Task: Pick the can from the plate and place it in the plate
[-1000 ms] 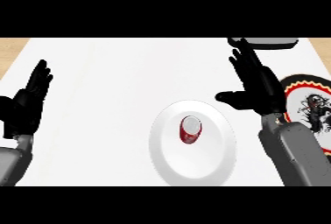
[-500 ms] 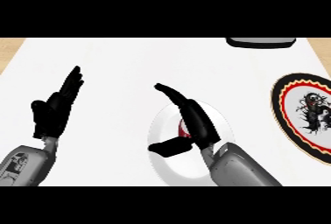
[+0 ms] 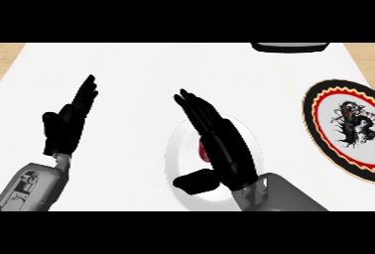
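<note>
A plain white plate (image 3: 179,149) lies at the counter's middle front. On it sits a red can (image 3: 204,152), mostly hidden; only a red sliver shows left of my right hand (image 3: 223,144). That hand hovers over the plate, fingers straight and pointing away, thumb spread low to the left, not closed on the can. A second plate (image 3: 344,121) with a black, red and yellow rim and a dark figure lies at the right edge. My left hand (image 3: 67,123) stands open at the left, fingers up.
A dark grey object (image 3: 290,46) sits at the counter's far edge, upper right. The white counter (image 3: 147,69) ends in wooden strips at both upper corners.
My right hand has moved left from beside the patterned plate to over the white plate, now covering most of the can. The left hand drifted right and inward.
</note>
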Motion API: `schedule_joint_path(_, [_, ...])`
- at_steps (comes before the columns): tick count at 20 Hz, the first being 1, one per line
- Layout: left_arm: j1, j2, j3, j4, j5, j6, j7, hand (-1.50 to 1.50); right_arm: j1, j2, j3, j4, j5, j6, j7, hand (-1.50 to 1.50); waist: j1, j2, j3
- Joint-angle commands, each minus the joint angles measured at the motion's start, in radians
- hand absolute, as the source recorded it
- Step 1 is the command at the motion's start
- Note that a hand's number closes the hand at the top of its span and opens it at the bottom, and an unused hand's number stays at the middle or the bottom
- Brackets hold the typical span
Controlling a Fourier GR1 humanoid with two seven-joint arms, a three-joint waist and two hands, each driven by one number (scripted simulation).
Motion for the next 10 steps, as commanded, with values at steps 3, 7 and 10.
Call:
schedule_joint_path(3, [-0.023,-0.01,0.003,0.015,-0.017,-0.001,0.021,0.0,-0.119,-0.115,-0.024,-0.148,0.008,0.302,0.32,-1.5,-0.009,-0.003,-0.001])
schedule_joint_path(7, [0.011,-0.006,0.01,0.0,-0.006,-0.026,-0.004,0.0,-0.164,-0.157,-0.051,-0.183,-0.118,0.513,0.497,-1.5,0.001,-0.002,-0.001])
schedule_joint_path(10, [-0.007,-0.023,0.014,-0.001,-0.017,-0.023,0.022,0.0,-0.256,-0.117,-0.132,-0.143,-0.202,0.619,0.561,-1.5,0.012,0.004,0.0])
